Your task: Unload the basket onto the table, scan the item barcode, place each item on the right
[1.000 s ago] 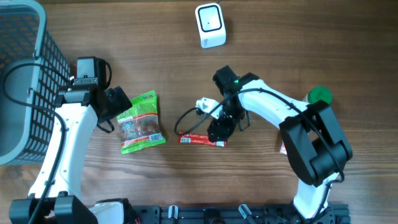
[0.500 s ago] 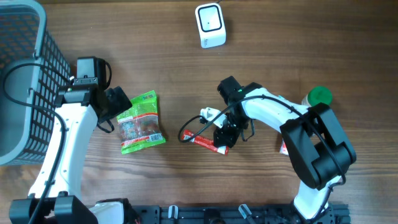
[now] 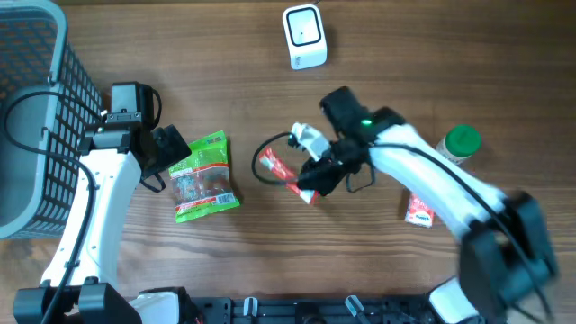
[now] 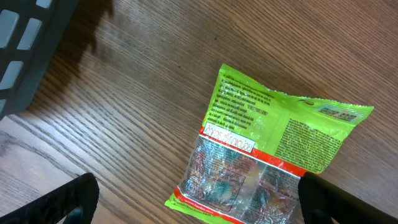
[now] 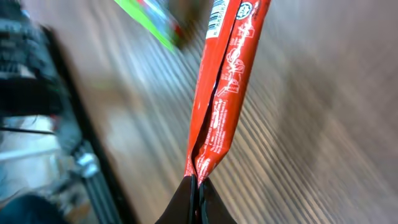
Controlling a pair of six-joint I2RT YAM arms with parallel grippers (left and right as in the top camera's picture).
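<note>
Underneath, brown wood-grain table [image 3: 180, 45] with grey basket [image 3: 45, 72], white scanner [image 3: 303, 36].

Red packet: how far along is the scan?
Done: the right gripper is shut on one end of the red packet, which looks lifted off the table. In hand: the packet is held tilted, short of the white scanner. Left: present its barcode to the scanner. The green packet lies ungrasped, with the open left gripper beside it.

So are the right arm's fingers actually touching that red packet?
Touching. The right wrist view shows the right fingers pinched shut on the bottom end of the red packet, with no gap between them.
</note>
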